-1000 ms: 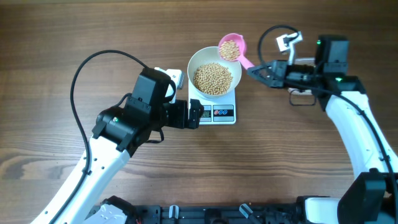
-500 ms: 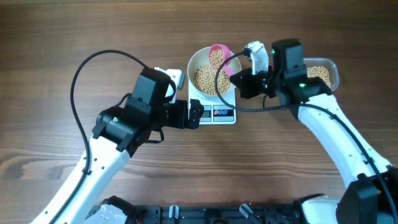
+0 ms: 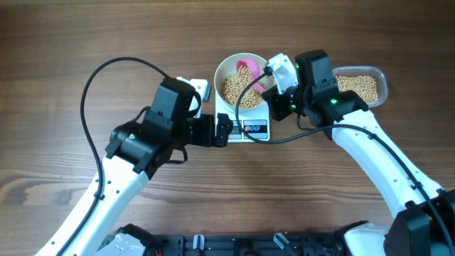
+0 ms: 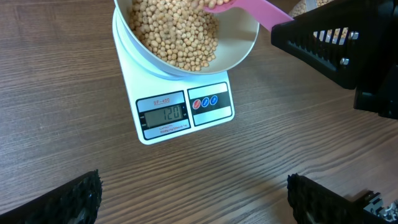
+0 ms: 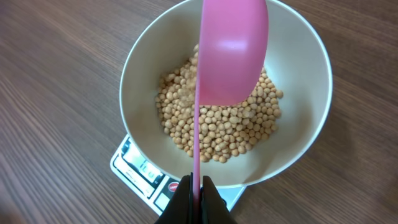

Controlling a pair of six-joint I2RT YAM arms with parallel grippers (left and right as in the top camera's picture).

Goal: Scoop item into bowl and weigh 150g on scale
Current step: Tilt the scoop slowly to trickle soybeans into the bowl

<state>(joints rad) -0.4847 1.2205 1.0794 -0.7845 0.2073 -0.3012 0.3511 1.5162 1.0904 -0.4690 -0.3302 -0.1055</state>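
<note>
The white bowl (image 3: 226, 67) stands on the white scale (image 3: 254, 130) and holds a heap of tan beans (image 3: 236, 91). My right gripper (image 3: 274, 89) is shut on the handle of a pink scoop (image 3: 245, 67). In the right wrist view the scoop (image 5: 233, 50) is rolled on its side above the beans (image 5: 230, 134), between the bowl's walls (image 5: 305, 81). My left gripper (image 3: 226, 131) stands open and empty at the scale's left front. In the left wrist view its fingers frame bare wood before the scale (image 4: 180, 115), whose display reads 120.
A clear plastic tub (image 3: 359, 87) with more beans stands right of the bowl, behind my right arm. A black cable (image 3: 99, 85) loops over the table at the left. The right arm's black housing (image 4: 336, 43) hangs close to the scale's right side.
My right arm has swung left from beside the tub, carried the filled scoop over the bowl and rolled it on its side. The left arm has not moved.
</note>
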